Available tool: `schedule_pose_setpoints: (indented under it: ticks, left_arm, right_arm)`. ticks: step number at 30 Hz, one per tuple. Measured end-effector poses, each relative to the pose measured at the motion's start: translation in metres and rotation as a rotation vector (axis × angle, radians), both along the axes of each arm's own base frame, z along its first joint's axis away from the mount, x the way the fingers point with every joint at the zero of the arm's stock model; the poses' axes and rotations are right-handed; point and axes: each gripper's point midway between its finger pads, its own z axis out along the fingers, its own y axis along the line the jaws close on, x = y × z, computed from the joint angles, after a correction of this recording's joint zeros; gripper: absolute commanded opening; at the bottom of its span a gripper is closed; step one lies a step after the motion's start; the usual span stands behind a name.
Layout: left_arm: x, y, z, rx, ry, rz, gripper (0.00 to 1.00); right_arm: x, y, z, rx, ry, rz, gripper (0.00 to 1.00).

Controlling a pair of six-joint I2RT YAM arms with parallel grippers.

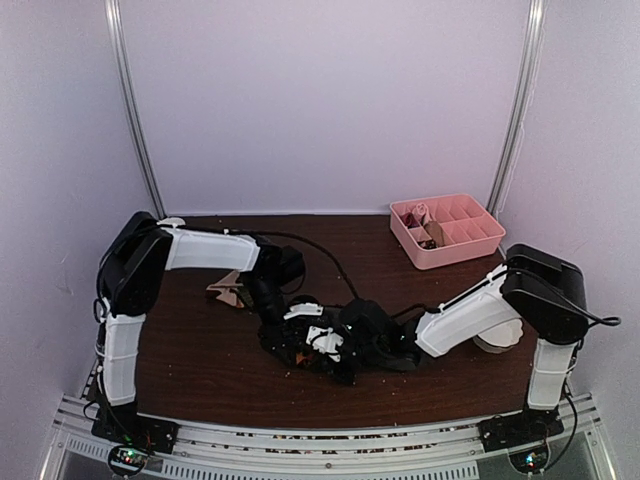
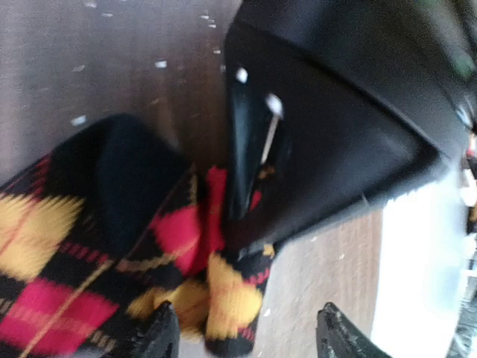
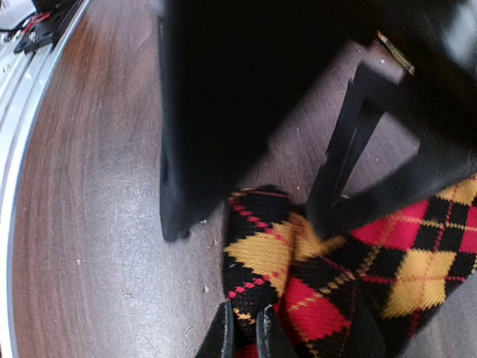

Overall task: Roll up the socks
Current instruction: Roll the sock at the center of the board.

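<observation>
- The right gripper (image 3: 246, 337) has its fingers pinched nearly together on a folded edge of the argyle sock (image 3: 387, 253), apparently to pin the fold.
- The left gripper (image 2: 246, 335) straddles the sock's end, fingers apart, gripping nothing.
- The sock lies mid-table (image 1: 200, 350), between both arms.

1 black argyle sock (image 3: 313, 283) and 1 beige sock (image 1: 228, 290) make 2 socks on 1 worktop (image 1: 200, 370), both left of and nearer than 1 pink tray (image 1: 450, 253). 2 arms, the left arm (image 1: 210, 250) and the right arm (image 1: 465, 318), carry 2 claws: the left claw (image 2: 246, 339) and the right claw (image 3: 247, 339).
</observation>
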Motion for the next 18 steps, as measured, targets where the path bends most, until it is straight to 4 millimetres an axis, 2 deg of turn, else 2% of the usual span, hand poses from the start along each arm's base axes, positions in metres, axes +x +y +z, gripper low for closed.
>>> schedule_pose_setpoints:
  ticks: [1, 2, 5, 10, 14, 16, 18]
  left_arm:
    - [0.003, 0.003, 0.003, -0.007, -0.037, 0.005, 0.94]
    - [0.008, 0.005, 0.006, -0.022, -0.087, 0.014, 0.97]
    - [0.022, 0.014, 0.022, -0.052, -0.208, 0.055, 0.98]
    - [0.047, 0.021, 0.062, -0.116, -0.419, 0.122, 0.98]
    - [0.071, 0.031, 0.083, -0.113, -0.536, 0.251, 0.98]
    - [0.089, 0.041, 0.091, -0.113, -0.520, 0.349, 0.98]
    - [0.118, 0.059, 0.101, -0.121, -0.490, 0.480, 0.98]
  right_arm:
    - [0.000, -0.001, 0.000, 0.001, 0.025, -0.008, 0.00]
    - [-0.002, -0.001, 0.000, 0.001, 0.051, -0.015, 0.00]
    - [-0.007, -0.004, 0.000, -0.001, 0.124, -0.038, 0.00]
    - [-0.013, -0.005, 0.000, 0.007, 0.245, -0.078, 0.00]
    - [-0.016, -0.004, 0.001, -0.004, 0.324, -0.094, 0.00]
    - [-0.018, -0.003, 0.001, -0.014, 0.354, -0.096, 0.00]
    - [-0.021, -0.002, 0.000, -0.025, 0.378, -0.093, 0.00]
